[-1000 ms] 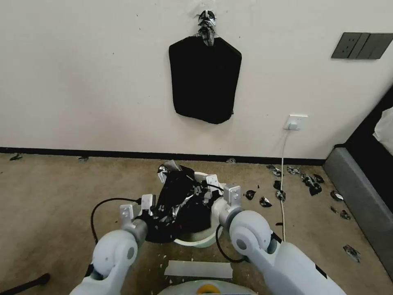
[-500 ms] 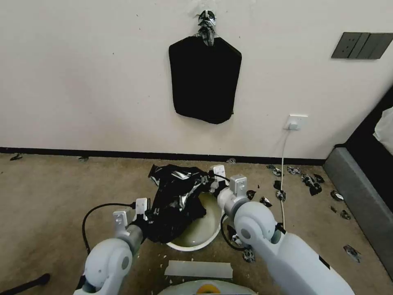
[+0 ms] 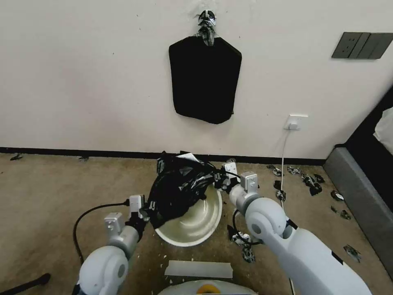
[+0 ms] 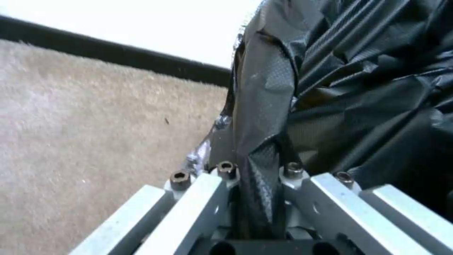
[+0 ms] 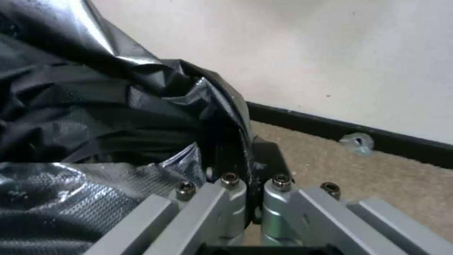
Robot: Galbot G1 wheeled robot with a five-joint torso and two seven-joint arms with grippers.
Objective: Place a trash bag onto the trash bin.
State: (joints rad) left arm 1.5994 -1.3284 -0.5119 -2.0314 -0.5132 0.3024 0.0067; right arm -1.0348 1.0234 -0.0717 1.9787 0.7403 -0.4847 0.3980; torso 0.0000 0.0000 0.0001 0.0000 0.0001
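A: Risk now? Only one trash bin (image 3: 192,227), upright on the carpet, mouth half under one trash bag (image 3: 177,191). Could get knocked, or tear the thin plastic if pulled harder.

B: Two grippers: left gripper (image 4: 257,177) and right gripper (image 5: 254,184), fingers clamped on bag edges. Many small black scraps (image 3: 309,182) around.

Tan carpet floor (image 3: 49,192), upright trash bin (image 3: 196,223), black scraps (image 3: 309,180), white strip (image 3: 198,269)

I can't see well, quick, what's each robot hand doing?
Left gripper: shut on the crinkled glossy black plastic trash bag.
Right gripper: shut on the same bag.
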